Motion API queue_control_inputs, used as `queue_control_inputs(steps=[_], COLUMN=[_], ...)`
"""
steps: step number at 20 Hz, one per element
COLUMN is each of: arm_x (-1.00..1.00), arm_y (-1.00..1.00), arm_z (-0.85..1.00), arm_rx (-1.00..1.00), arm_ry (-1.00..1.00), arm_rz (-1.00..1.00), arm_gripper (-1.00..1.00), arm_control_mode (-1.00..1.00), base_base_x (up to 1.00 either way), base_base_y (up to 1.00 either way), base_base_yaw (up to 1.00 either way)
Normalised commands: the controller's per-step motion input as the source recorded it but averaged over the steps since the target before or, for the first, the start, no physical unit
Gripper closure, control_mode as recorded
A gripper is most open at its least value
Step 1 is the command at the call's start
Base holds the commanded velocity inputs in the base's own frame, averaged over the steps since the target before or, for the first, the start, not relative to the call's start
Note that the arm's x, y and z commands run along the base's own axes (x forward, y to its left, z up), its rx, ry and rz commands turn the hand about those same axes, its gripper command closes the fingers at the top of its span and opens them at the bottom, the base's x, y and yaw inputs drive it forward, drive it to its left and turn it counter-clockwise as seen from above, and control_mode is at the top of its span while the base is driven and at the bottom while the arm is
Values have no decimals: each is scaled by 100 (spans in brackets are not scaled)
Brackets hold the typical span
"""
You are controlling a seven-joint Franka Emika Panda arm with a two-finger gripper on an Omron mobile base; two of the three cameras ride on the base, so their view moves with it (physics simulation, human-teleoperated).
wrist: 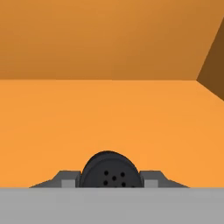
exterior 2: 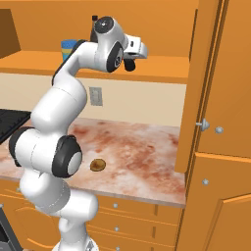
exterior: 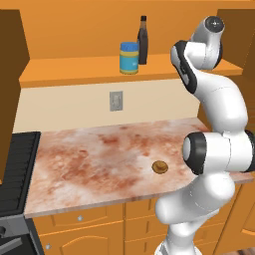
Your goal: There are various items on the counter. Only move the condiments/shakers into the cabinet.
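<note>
From the left base view, the blue-lidded jar (exterior: 129, 58) and the dark brown bottle (exterior: 143, 40) stood side by side on the cabinet (exterior: 74, 69) shelf board, the bottle just behind and right of the jar. Below the shelf, the counter (exterior: 89, 164) carried the small round pastry (exterior: 160, 167) near its front right part, which belongs there. The arm reached up toward the right end of the shelf.

From the right base view, the gripper (exterior 2: 130, 62) hung just over the shelf, well right of the jar (exterior 2: 67, 47), whose lid peeked out behind the arm. The pastry (exterior 2: 97, 165) lay on the counter (exterior 2: 142, 152) below.

In the hand view, the small black shaker (wrist: 109, 171) sat pinched between the two fingertips (wrist: 65, 180), its holed cap facing the camera, above the bare shelf (wrist: 109, 118) and not yet set down.

By my reading, two condiments were stored; only releasing the shaker on the shelf remained.
</note>
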Motion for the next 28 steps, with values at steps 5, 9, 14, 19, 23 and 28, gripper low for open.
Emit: queue_control_inputs(steps=[5, 9, 14, 19, 23, 28], arm_x=[5, 0, 6, 8, 13, 33], arm_y=[0, 0, 0, 0, 0, 0], arm_z=[0, -7, -18, -22, -6, -1], arm_rx=[0, 0, 0, 1, 5, 1], arm_ry=[7, 0, -8, -19, -25, -22], arm_rz=[0, 0, 0, 0, 0, -1], arm_gripper=[100, 100, -100, -100, -100, -100], arm_control_mode=[-100, -100, -100, -100, -100, -100], base_base_x=[0, 0, 0, 0, 0, 0], base_base_y=[0, 0, 0, 0, 0, 0], base_base_yaw=[0, 0, 0, 0, 0, 0])
